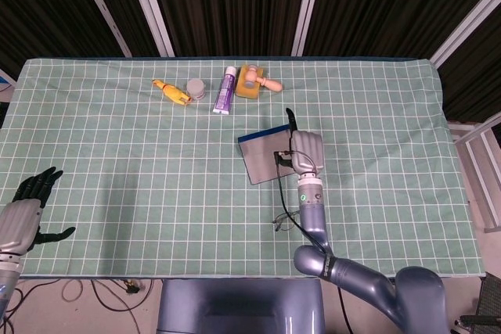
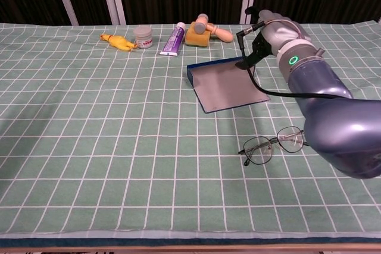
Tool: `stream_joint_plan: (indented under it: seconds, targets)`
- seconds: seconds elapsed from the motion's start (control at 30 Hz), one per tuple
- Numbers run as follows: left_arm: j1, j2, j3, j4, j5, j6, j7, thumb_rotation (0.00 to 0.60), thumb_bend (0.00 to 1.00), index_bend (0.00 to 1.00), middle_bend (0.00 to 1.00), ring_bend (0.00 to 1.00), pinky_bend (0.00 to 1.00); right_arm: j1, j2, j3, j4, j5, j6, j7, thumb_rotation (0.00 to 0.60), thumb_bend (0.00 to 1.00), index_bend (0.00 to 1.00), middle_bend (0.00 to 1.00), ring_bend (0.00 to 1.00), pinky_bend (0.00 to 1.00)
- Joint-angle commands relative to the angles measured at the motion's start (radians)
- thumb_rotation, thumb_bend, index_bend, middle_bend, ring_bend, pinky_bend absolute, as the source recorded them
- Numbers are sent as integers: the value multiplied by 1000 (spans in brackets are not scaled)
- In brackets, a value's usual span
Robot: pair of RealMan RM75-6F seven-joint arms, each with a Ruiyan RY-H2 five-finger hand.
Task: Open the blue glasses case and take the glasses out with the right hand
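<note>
Gripping flat blue glasses case, seemingly: right robot hand | wire-rimmed glasses on checked cloth

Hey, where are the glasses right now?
The glasses lie on the green checked cloth at the near right of the chest view, in front of the blue glasses case and apart from it, beside the right arm.

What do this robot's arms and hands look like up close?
The right arm is a smooth, rounded blue-grey shell with a small glowing green ring near the wrist. Its right hand has a pale silver-grey back, dark fingers, and a black cable looping along it. The left hand has black fingers on a silver-grey forearm.
</note>
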Motion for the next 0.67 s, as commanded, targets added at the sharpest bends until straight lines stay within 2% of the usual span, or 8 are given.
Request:
stream_joint_plan:
  seconds: [0.03, 0.1, 0.17, 0.3, 0.37, 0.5, 0.67]
  targets:
    - [3, -6, 2, 6, 10, 9, 11, 600, 0, 0, 0, 0, 0, -139, 183, -119, -293, -11, 59, -136, 600, 245, 0, 619, 764, 657]
    - [4, -11, 4, 11, 17, 16, 18, 600, 0, 0, 0, 0, 0, -194, 272, -172, -412, -38, 82, -159, 600, 167, 0, 470, 597, 495]
    - [6, -15, 5, 14, 28, 27, 25, 600, 0, 0, 0, 0, 0, -247, 369, -227, -517, -63, 96, -173, 600, 111, 0, 347, 457, 401]
    - [11, -25, 11, 30, 51, 46, 54, 600, 0, 0, 0, 0, 0, -341, 548, -314, -676, -115, 137, -172, 600, 48, 0, 76, 118, 300]
    - [12, -28, 14, 37, 58, 50, 71, 600, 0, 0, 0, 0, 0, -382, 618, -345, -729, -138, 161, -159, 600, 34, 0, 10, 26, 271]
    - [13, -32, 21, 48, 62, 53, 116, 600, 0, 0, 0, 0, 0, -473, 748, -407, -811, -197, 224, -97, 600, 25, 0, 0, 0, 247]
    - [17, -42, 24, 58, 75, 71, 169, 600, 0, 0, 0, 0, 0, -585, 854, -487, -809, -301, 317, 8, 600, 20, 0, 0, 0, 247]
